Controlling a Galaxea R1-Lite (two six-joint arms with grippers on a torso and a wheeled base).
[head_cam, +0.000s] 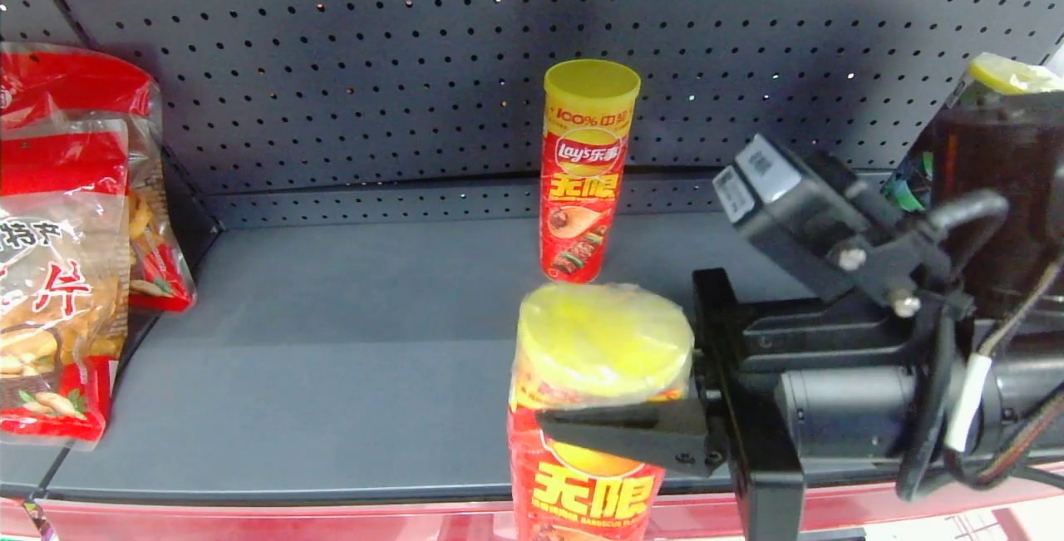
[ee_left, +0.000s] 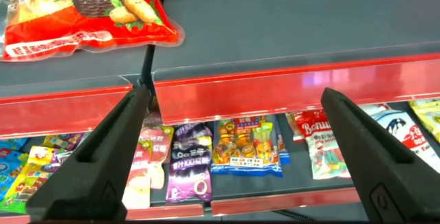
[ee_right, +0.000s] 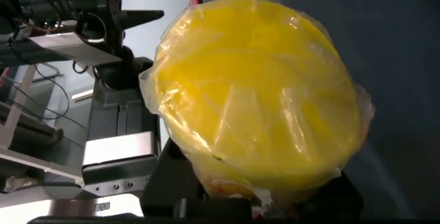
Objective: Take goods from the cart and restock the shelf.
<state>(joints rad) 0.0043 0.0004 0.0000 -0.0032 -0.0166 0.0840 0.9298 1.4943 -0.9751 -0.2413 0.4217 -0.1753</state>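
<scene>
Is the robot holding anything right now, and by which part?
Yes: the right gripper clamps a red chip can just under its yellow lid. The left gripper is open, empty.

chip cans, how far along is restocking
Done: one red cylindrical chip can with a yellow lid stands upright on the grey metal shelf. In hand: right gripper shut on a plastic-wrapped red can at the shelf's front edge. To do: setting it down; left gripper open, empty.

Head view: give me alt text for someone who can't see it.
The right pincer holds a yellow-lidded red chip can upright at the front edge of a dark shelf. A matching can stands farther back, and snack bags lie at the left.
</scene>
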